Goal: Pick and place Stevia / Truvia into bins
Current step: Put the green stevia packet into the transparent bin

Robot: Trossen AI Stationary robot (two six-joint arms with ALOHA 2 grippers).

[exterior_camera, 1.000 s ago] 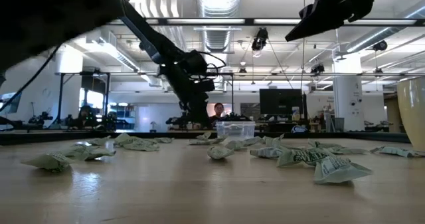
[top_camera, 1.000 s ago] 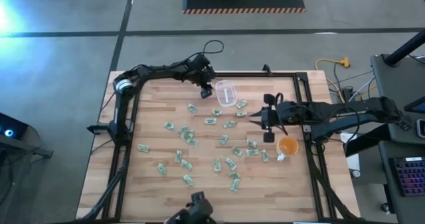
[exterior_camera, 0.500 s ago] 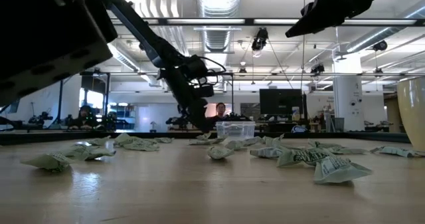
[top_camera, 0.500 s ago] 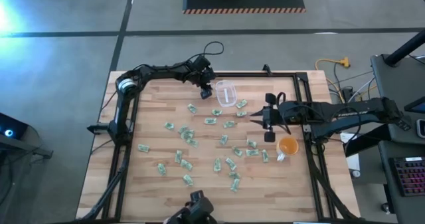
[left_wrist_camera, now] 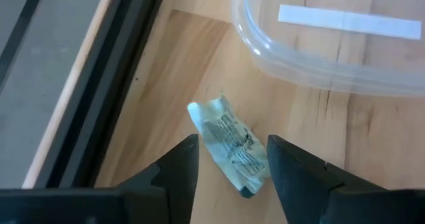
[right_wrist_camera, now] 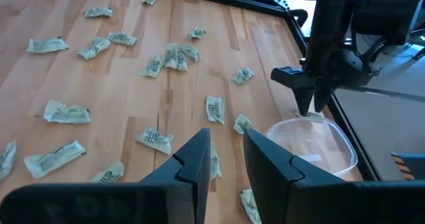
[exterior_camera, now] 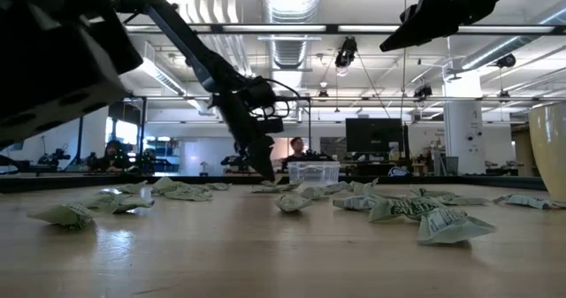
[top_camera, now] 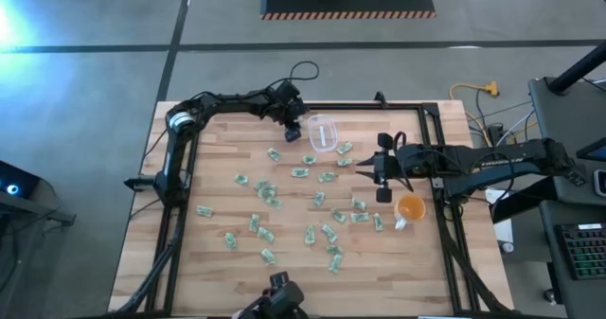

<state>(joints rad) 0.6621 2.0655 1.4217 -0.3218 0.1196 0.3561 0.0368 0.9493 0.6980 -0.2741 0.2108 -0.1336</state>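
Left gripper [left_wrist_camera: 228, 165]: low at the far edge of the table, just left of the bin; fingers spread narrowly either side of one green-and-white packet [left_wrist_camera: 229, 144], not clamped on it as far as the wrist view shows.
Packet under left gripper: flat on the wood, beside the bin's near wall, outside it.
Scattered packets [top_camera: 272, 201]: many, strewn over the middle and near part of the table [top_camera: 218, 262]; none visibly in the bin.
Bin [top_camera: 323, 132]: clear tub at far centre, a white label strip on its floor, otherwise looks empty.
Right gripper [top_camera: 375, 169]: hangs above the table right of centre, near the bin; jaws a slim gap apart, nothing between them.
Orange cup [top_camera: 410, 207]: right side, near the right arm; not part of the job.
Step in hand: judged as the pick, left fingers straddling the packet.
Next move calls for: pinching the thin packet squarely, lifting clear of the bin rim, then carrying a short way right over the tub and letting go.
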